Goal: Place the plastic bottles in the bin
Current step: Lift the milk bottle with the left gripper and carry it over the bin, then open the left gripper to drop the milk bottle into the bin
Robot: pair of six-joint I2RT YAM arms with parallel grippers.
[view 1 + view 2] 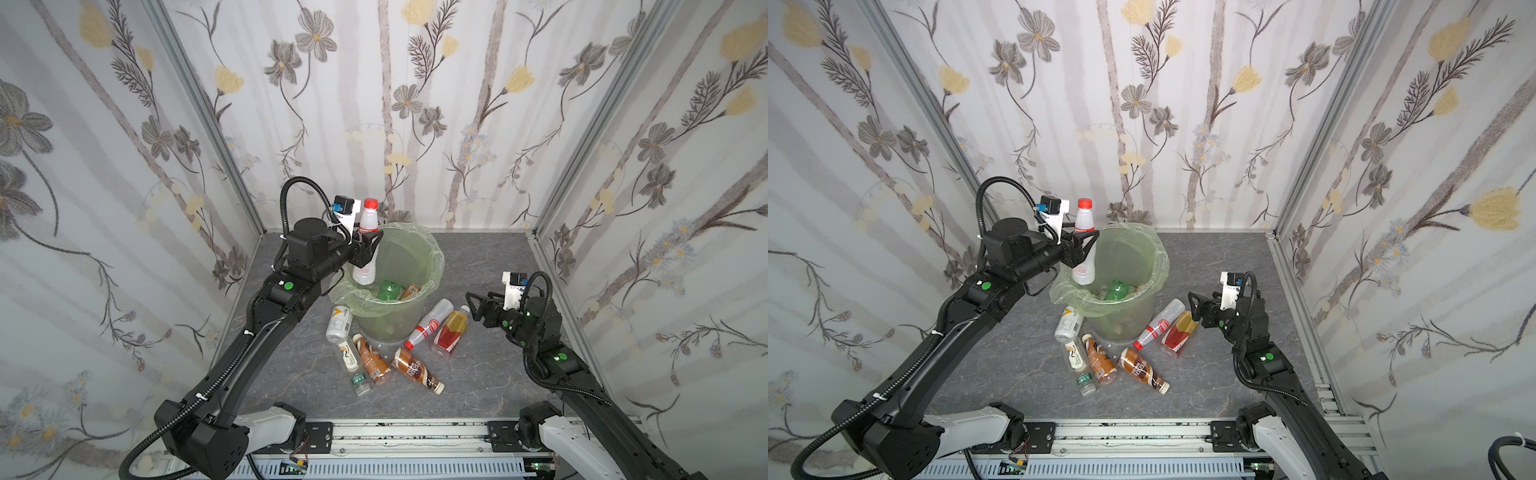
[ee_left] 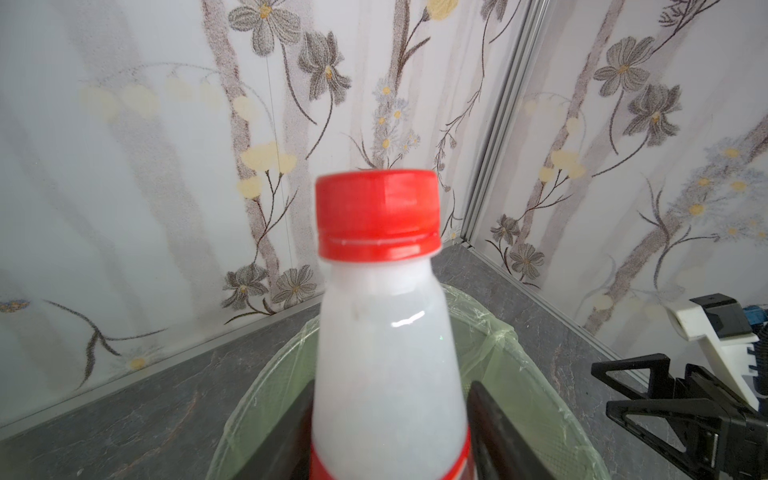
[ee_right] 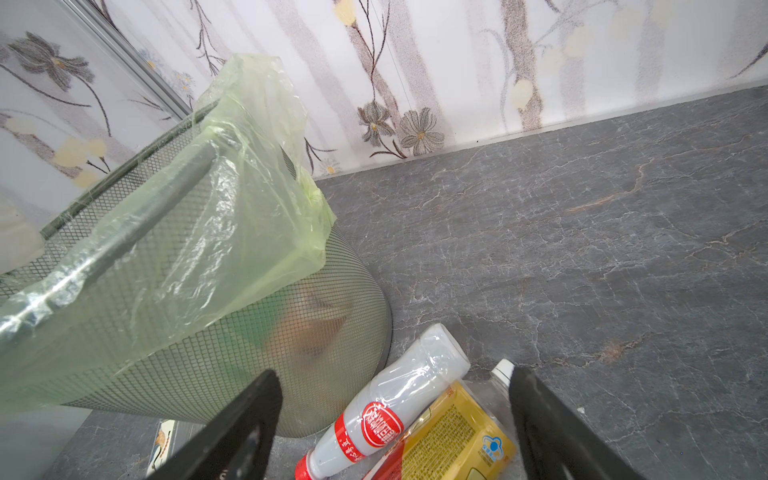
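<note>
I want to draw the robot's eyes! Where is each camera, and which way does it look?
Top views: high above the front rail, looking down toward the back wall at the bin and bottles; both arms show.
Left wrist: on the left arm, looking over the white bottle and bin to the back corner; the left pincer flanks the bottle, right pincer shows too.
Right wrist: on the right arm, looking down at the red-label bottle and yellow bottle beside the bin; its open pincer shows.
Shared: all show the bin.

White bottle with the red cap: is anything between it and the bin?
Nothing visible. The white bottle is upright between the fingers of the left tool, its bottom over the open mouth of the bin.
</note>
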